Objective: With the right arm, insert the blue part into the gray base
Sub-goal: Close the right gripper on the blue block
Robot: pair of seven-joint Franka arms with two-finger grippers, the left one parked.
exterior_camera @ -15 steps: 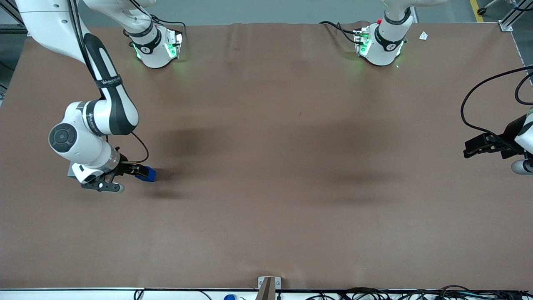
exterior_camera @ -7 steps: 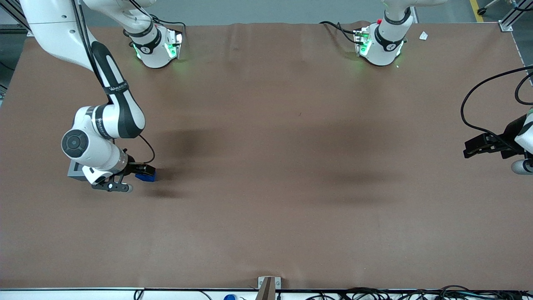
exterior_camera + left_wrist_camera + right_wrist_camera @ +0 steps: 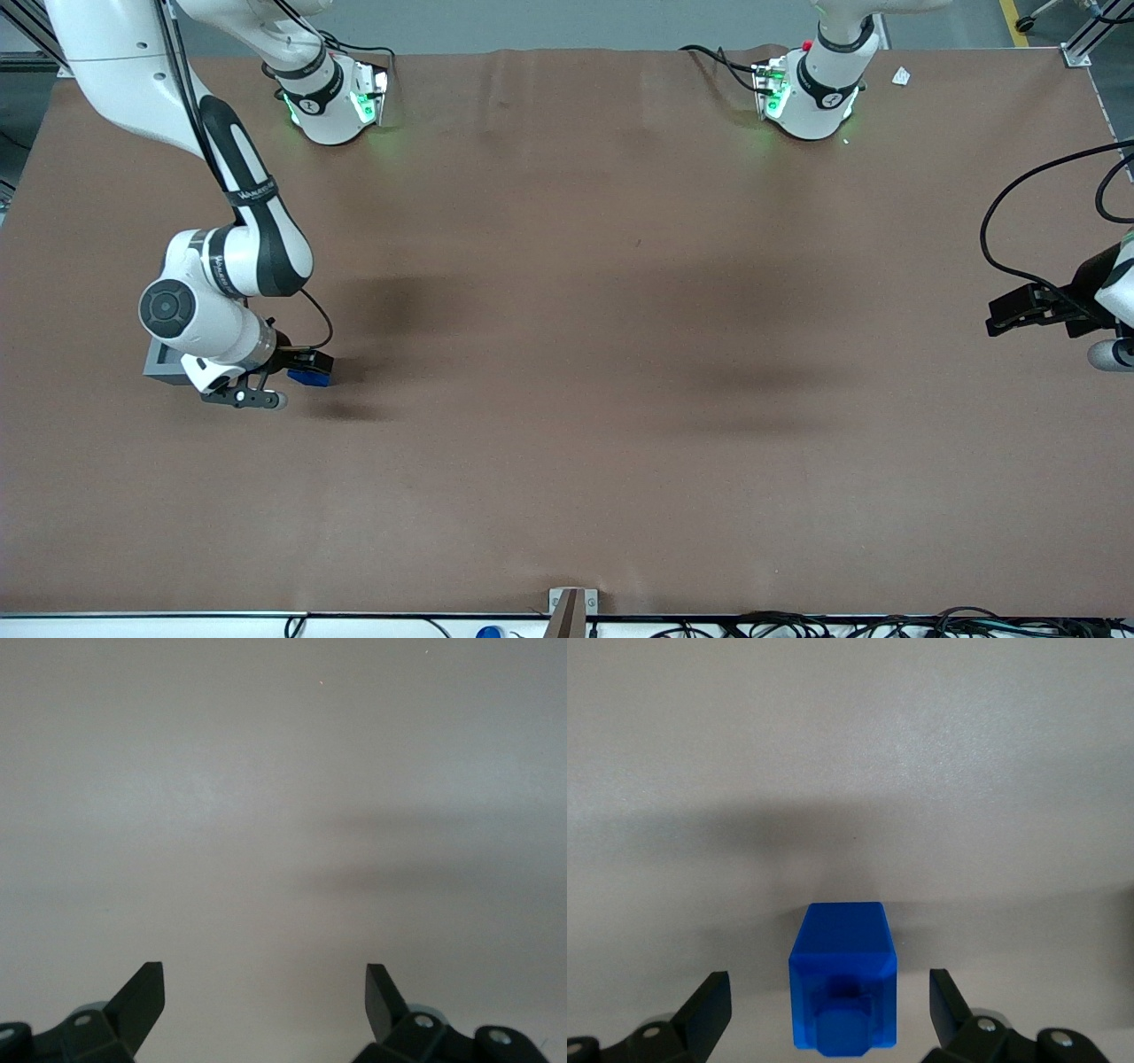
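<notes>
Tool [image 3: 830,997] open astride blue part [image 3: 842,988]; no legible writing.

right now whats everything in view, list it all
blue part: one, bright blue, on the table between the open fingers, untouched, stud facing the wrist camera
gray base: one, light gray, on the table toward the working arm's end, mostly hidden under the wrist, beside the blue part
table: one, brown cover
white scrap: one, by the parked arm's mount
cables: several, black, along the table edge nearest the front camera
right arm: one, white with black bands
gripper: one, black, open, low around the blue part
</notes>
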